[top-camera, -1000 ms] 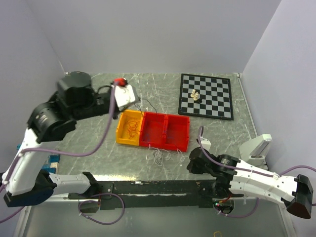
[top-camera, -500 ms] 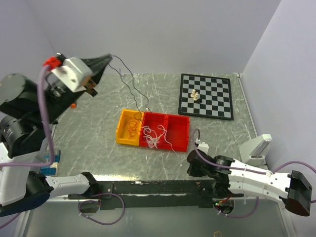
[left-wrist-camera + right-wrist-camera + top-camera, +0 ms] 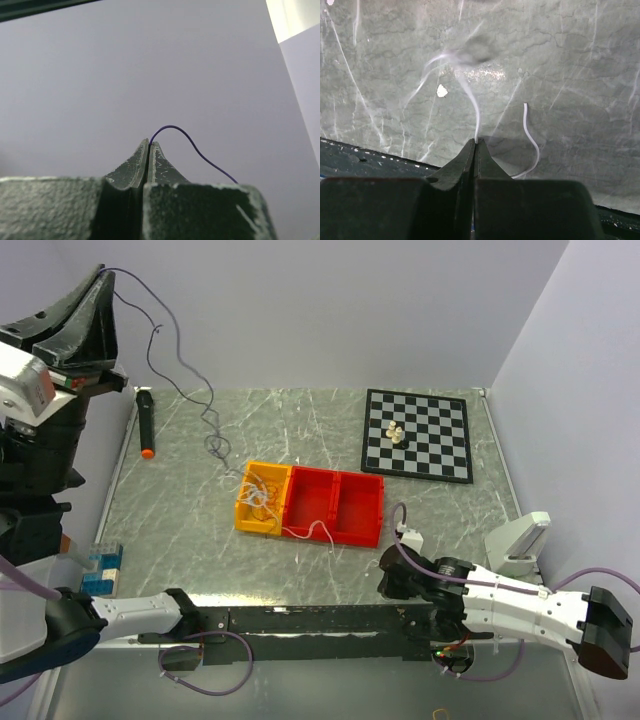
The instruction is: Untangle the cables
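Left hand (image 3: 150, 145) pinches thin dark-purple wire (image 3: 170, 126); right hand (image 3: 476, 142) pinches thin white wire (image 3: 474, 115). Further tension risks either wire slipping from its hand.

Robotics lab test cell. Plain pale walls (image 3: 320, 310) boxing in three sides of a marble-patterned bench (image 3: 190, 530); black mounting rail (image 3: 310, 620) along near edge; staged props: red-and-yellow compartment tray (image 3: 333, 502), chessboard (image 3: 440, 452), marker (image 3: 146, 425).

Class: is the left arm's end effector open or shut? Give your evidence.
Shut: on the left end effector, fingers press together, pinching a thin purple wire.
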`<act>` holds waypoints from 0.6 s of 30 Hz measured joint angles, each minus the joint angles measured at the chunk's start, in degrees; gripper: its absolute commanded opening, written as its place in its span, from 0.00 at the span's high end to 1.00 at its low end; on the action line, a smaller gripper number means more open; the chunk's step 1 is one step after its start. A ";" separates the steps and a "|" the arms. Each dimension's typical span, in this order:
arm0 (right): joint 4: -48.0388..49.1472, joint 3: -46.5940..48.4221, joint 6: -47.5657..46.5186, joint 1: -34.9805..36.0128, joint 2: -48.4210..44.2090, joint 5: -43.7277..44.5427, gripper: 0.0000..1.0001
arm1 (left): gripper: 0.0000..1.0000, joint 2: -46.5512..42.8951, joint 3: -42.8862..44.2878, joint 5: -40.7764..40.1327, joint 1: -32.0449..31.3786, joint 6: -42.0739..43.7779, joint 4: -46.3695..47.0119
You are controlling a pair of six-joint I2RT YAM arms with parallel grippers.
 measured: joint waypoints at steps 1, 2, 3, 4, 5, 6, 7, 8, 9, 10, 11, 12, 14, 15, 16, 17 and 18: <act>0.13 0.00 -0.02 0.00 0.11 0.00 1.00 | 0.99 0.00 0.07 -0.13 0.00 0.46 0.50; 0.33 0.00 -0.04 0.00 0.24 -0.02 1.00 | 0.99 -0.07 0.07 -0.13 0.00 0.70 0.61; 0.44 0.00 -0.07 0.00 0.33 -0.02 1.00 | 0.99 -0.35 -0.44 -0.07 0.00 0.85 0.74; 0.48 0.00 -0.09 0.00 0.33 -0.02 1.00 | 0.99 -0.70 -1.16 0.04 0.00 1.03 0.74; 0.46 0.04 -0.22 0.00 0.35 0.00 1.00 | 0.99 -1.33 -2.62 0.22 0.00 1.29 1.01; 0.42 0.13 -0.42 0.00 0.35 0.02 1.00 | 0.99 -1.81 -3.67 0.35 0.00 1.38 0.98; 0.28 0.37 -0.79 0.00 0.24 0.09 1.00 | 0.99 -2.23 -4.81 0.46 0.00 1.57 0.96; 0.09 0.74 -1.20 0.00 -0.09 0.31 1.00 | 0.99 -2.47 -5.60 0.68 0.00 1.73 0.98; -0.35 1.36 -1.55 0.00 -0.09 0.52 1.00 | 0.99 -2.58 -6.34 0.76 0.00 1.75 1.03; -0.94 2.03 -1.88 0.00 -0.26 0.85 1.00 | 0.99 -2.64 -6.97 0.79 0.00 1.75 1.09; -1.49 2.75 -2.36 0.00 -0.59 0.96 1.00 | 0.99 -2.78 -7.61 0.81 0.00 1.75 1.33; -1.99 3.89 -3.06 0.00 -1.09 1.14 1.00 | 0.99 -2.95 -8.22 1.01 0.00 1.73 1.46; -2.05 6.60 -5.03 0.00 -2.16 1.46 0.96 | 0.99 -3.02 -8.74 1.62 0.00 1.57 1.09; -1.92 8.22 -6.25 0.00 -2.71 1.68 0.92 | 0.99 -3.02 -8.74 2.08 0.00 1.29 0.50; -1.77 9.99 -7.61 0.00 -3.13 1.99 0.86 | 0.99 -3.04 -8.76 2.80 0.00 1.05 -0.22; -1.46 11.87 -9.03 0.00 -3.32 2.25 0.79 | 0.99 -3.15 -8.76 3.39 0.00 0.81 -1.03; -1.31 13.60 -10.19 0.00 -3.32 2.47 0.74 | 0.99 -3.34 -8.81 4.26 0.00 0.50 -2.03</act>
